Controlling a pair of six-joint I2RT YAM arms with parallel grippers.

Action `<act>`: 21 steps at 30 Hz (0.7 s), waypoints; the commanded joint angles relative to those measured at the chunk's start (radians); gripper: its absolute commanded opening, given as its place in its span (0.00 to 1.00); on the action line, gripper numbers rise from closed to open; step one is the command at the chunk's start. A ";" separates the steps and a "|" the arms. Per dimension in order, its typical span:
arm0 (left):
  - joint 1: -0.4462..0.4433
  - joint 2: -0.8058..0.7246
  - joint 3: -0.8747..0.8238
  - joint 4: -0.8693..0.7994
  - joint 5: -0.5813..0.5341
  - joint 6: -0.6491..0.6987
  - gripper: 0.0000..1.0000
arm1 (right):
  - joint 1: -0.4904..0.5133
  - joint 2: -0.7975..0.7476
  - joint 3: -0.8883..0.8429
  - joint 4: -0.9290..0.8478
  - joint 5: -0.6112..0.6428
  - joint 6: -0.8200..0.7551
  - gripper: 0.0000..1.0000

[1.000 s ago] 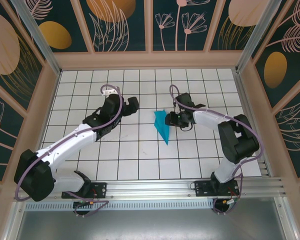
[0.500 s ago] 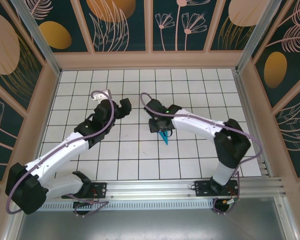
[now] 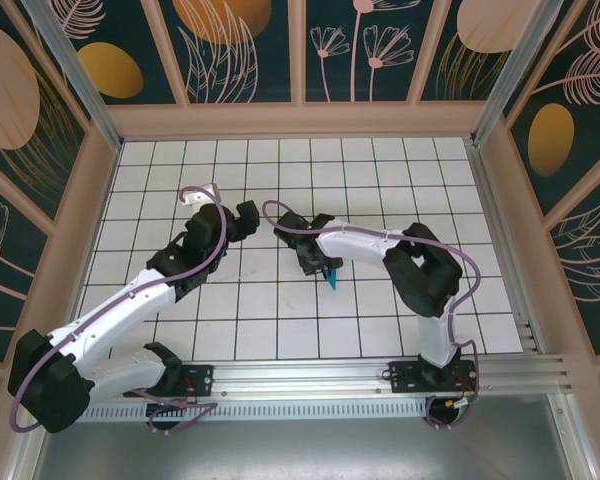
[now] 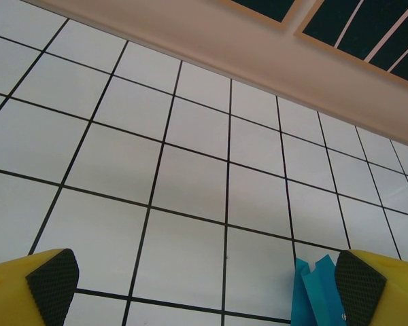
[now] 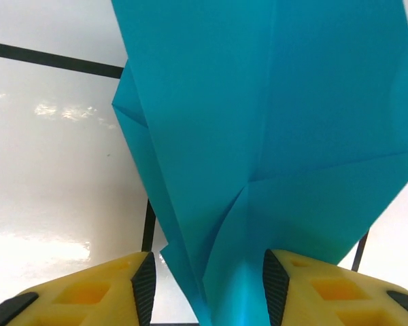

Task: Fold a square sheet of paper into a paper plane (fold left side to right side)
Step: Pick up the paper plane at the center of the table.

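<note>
Paper plane (image 5: 272,122) sits inside the half-spread right hand (image 5: 204,288); left hand (image 4: 205,288) gapes wide.

The paper plane (image 5: 279,122) is seen as smooth, matt, creased paper. The table (image 5: 47,176) is finished glossy, glare shown at left.

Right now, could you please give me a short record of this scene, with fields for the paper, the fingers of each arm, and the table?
paper: folded teal paper, creased, lying on the table
left gripper: fingers wide open, holding nothing, the paper's edge beside one finger
right gripper: fingers on either side of the paper's narrow end; grip unclear
table: white tiles with black grid lines
</note>
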State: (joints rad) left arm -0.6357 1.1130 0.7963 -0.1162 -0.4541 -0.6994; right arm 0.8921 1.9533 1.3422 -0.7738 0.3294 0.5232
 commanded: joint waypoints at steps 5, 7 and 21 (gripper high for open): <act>0.003 -0.013 -0.002 -0.002 -0.018 0.001 0.98 | 0.004 0.016 0.030 -0.051 0.075 0.006 0.37; 0.002 -0.012 -0.001 -0.003 -0.018 0.003 0.98 | 0.002 0.013 0.024 -0.049 0.083 0.005 0.31; 0.002 -0.010 0.009 -0.007 -0.011 0.003 0.98 | -0.075 -0.152 -0.033 0.031 -0.015 -0.053 0.00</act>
State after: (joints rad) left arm -0.6357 1.1130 0.7963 -0.1162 -0.4541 -0.6994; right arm 0.8497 1.8896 1.3327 -0.7734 0.3813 0.5030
